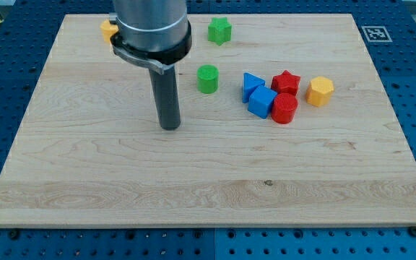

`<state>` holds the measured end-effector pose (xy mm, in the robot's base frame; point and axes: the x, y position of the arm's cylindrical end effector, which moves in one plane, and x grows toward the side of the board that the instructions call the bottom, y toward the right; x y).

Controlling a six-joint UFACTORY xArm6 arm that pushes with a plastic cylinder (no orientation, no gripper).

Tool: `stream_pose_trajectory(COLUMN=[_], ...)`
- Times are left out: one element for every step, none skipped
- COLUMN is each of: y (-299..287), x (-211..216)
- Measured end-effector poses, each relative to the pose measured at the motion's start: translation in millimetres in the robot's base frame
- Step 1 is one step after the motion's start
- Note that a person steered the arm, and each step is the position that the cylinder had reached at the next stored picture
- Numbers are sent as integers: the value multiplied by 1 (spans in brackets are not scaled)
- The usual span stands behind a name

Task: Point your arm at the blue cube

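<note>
The blue cube [263,102] lies right of centre on the wooden board [208,188], in a tight cluster. A blue triangular block [250,84] touches it at the upper left, a red star [286,81] is at its upper right, and a red cylinder [284,108] is at its right. My tip [170,127] rests on the board well to the left of the cube, apart from every block.
A green cylinder [207,79] stands between my tip and the cluster, a little higher. A green star [220,31] is near the top edge. A yellow hexagonal block [321,91] lies right of the cluster. Another yellow block [107,29] shows partly behind the arm at the top left.
</note>
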<state>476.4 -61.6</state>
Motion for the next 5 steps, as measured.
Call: stream_pose_trajectory(y=[7,38,43,45,63], x=[3,12,12,12,12])
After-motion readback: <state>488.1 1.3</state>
